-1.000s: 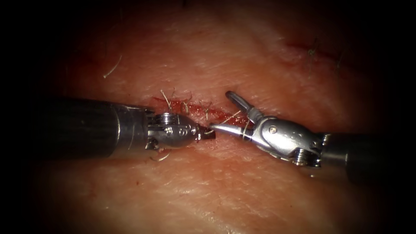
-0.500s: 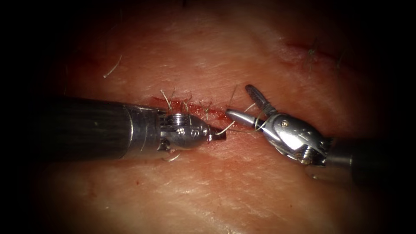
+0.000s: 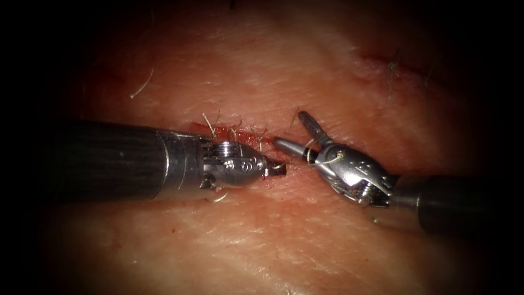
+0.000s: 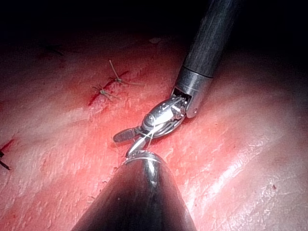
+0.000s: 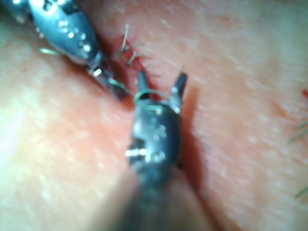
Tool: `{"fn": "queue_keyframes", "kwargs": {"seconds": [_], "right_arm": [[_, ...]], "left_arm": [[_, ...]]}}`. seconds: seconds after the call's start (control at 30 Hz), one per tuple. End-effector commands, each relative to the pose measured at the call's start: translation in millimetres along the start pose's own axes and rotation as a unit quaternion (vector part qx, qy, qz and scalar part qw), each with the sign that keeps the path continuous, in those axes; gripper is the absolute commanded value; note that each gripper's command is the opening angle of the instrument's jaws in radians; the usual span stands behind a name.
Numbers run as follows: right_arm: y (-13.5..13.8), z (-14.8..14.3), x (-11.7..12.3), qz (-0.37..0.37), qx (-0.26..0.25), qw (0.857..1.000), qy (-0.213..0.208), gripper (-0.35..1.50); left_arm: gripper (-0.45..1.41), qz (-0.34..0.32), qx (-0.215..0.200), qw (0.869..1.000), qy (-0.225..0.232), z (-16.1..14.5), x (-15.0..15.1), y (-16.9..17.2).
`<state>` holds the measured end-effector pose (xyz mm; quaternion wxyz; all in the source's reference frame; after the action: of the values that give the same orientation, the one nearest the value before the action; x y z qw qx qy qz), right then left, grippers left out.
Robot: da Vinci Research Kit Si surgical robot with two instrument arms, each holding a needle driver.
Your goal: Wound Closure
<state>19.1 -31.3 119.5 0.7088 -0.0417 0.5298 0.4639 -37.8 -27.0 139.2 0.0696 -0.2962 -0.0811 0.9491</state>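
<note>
The left tool [image 3: 275, 170] lies over the cut [image 3: 240, 135] in the tissue, its jaws shut on a pale thread [image 3: 292, 163]. The thread runs right to the right tool [image 3: 295, 132], where it loops around the base of that tool's jaws. These jaws stand open with nothing between them. In the left wrist view the right tool [image 4: 126, 143] shows its open jaws with the thread [image 4: 150, 134] across them. The right wrist view shows the right tool [image 5: 161, 79] open, the thread loop [image 5: 149, 93] around it, and the left tool [image 5: 108, 79] close beside it.
Red fluid [image 3: 226, 132] lines the cut. Short cut ends of thread [image 3: 207, 124] stick up along it. Another stitched spot with thread ends [image 3: 392, 65] lies at the far right. A loose pale strand [image 3: 141, 86] rests on the tissue at the upper left.
The right tool lifted away from the left tool's tip, swung up and right, then came back a little left; the thread now loops around its jaws. The left tool edged right, still holding the thread.
</note>
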Motion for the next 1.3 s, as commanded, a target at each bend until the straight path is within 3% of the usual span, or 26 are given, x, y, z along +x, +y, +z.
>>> {"fn": "queue_keyframes", "kwargs": {"seconds": [0.03, 0.6, 0.63, 0.7, 0.73, 1.03, 1.3], "right_arm": [[-0.3, 0.8, -0.4, 0.001, 0.001, 1.0, 0.0, 0.91], [0.5, 3.3, -0.3, 0.018, -0.001, 1.0, -0.006, 0.77], [0.5, 3.5, -0.4, 0.021, 0.001, 1.0, -0.006, 0.71], [0.2, 3.7, -0.5, 0.029, 0.028, 0.999, -0.008, -0.23], [0.0, 3.7, -0.5, 0.029, 0.034, 0.999, -0.01, -0.35], [-1.3, 2.1, -1.4, 0.013, 0.047, 0.998, -0.028, -0.35], [-1.7, 0.6, -1.1, -0.005, 0.032, 0.999, 0.003, -0.35]], "left_arm": [[-0.45, 0.0, -0.001, 1.0, 0.0, 0.9, 0.1, 0.2], [-0.45, 0.0, -0.004, 1.0, 0.002, 0.3, 0.0, 0.0], [-0.45, 0.0, -0.005, 1.0, 0.002, 0.2, 0.0, -0.1], [-0.45, 0.0, -0.004, 1.0, 0.001, -0.1, 0.0, -0.4], [-0.45, 0.0, -0.004, 1.0, 0.001, -0.2, 0.0, -0.5], [-0.45, -0.004, 0.002, 1.0, -0.005, -2.7, -0.7, -2.7], [-0.45, -0.011, 0.008, 1.0, -0.015, -5.3, -2.4, -7.0]]}}
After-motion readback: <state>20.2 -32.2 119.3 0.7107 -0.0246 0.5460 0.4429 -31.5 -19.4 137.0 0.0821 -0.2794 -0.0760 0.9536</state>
